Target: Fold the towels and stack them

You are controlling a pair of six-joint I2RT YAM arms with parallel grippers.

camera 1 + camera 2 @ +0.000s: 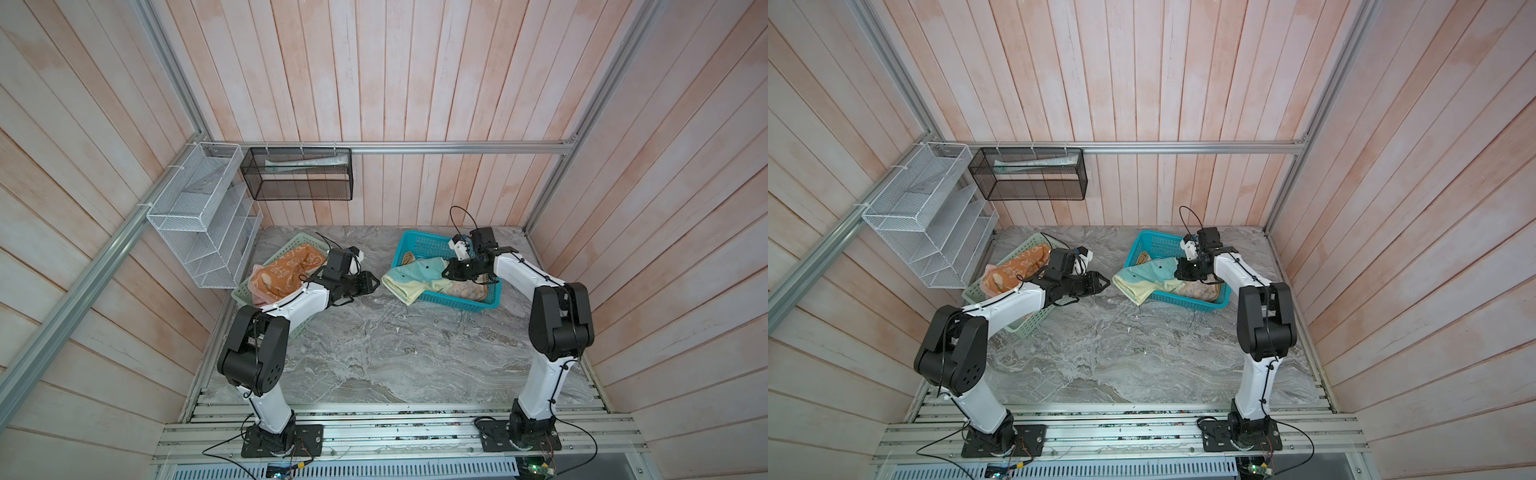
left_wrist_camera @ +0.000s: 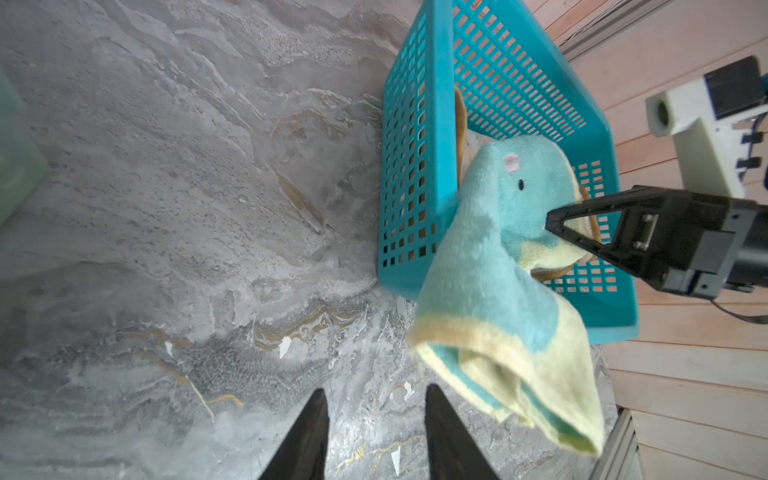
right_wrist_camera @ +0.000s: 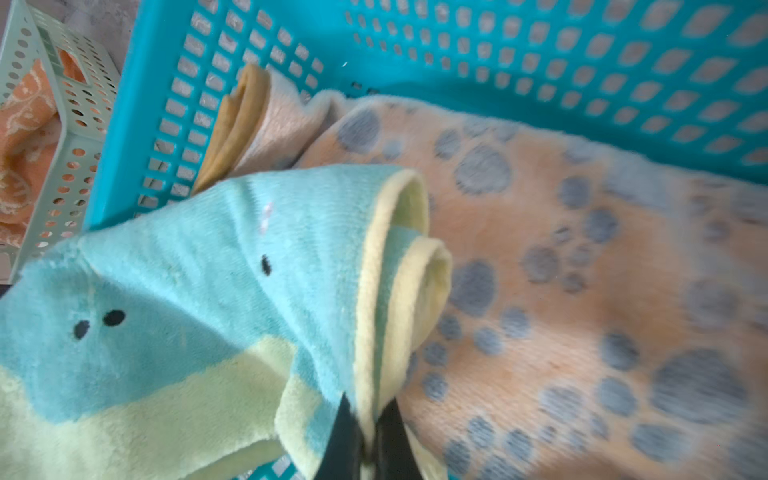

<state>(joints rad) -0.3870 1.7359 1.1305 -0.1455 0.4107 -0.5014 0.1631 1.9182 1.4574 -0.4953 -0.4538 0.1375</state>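
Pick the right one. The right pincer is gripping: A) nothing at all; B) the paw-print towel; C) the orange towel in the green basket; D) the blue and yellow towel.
D: the right pincer is shut on the yellow edge of the blue and yellow towel, which drapes over the rim of the teal basket.

Yellow-green towel (image 1: 409,277) draped over teal basket (image 1: 457,306) rim.
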